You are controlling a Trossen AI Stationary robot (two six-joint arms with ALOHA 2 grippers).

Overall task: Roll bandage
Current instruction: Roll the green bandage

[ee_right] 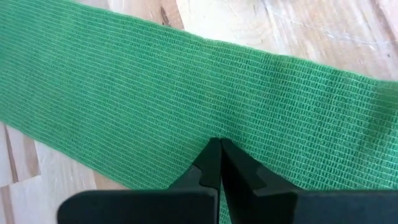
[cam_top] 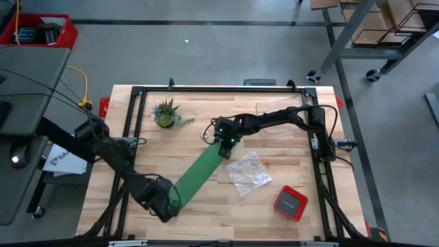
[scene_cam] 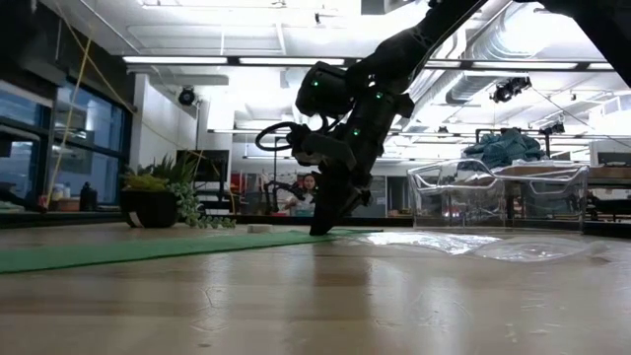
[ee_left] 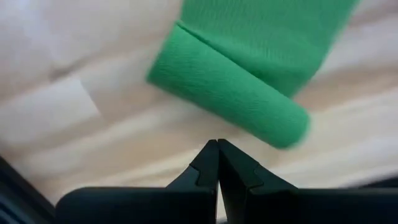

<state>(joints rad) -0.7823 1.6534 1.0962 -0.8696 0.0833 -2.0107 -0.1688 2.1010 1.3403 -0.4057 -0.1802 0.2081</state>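
The bandage [cam_top: 200, 173] is laid out as a flat green strip running diagonally across the wooden table [cam_top: 206, 213], from near the table's middle toward the left arm's side of the front edge. At that near end a short rolled-up portion [ee_left: 227, 93] is seen in the left wrist view, lying just ahead of the left gripper [ee_left: 217, 144], whose fingers are pressed together with nothing between them; contact with the roll cannot be confirmed. In the high view this end is largely covered by the left gripper [cam_top: 164, 199]. The right gripper [cam_top: 225, 147] is set down on the strip's far end, fingers closed tip to tip on the fabric [ee_right: 186, 99]; whether any cloth is pinched cannot be told. A crinkled clear plastic bag [cam_top: 247, 171] lies just beside the strip, a red box [cam_top: 290, 203] farther off, and a small potted plant [cam_top: 165, 113] near the back. In the low view the bandage [scene_cam: 148, 248] is seen only edge-on.
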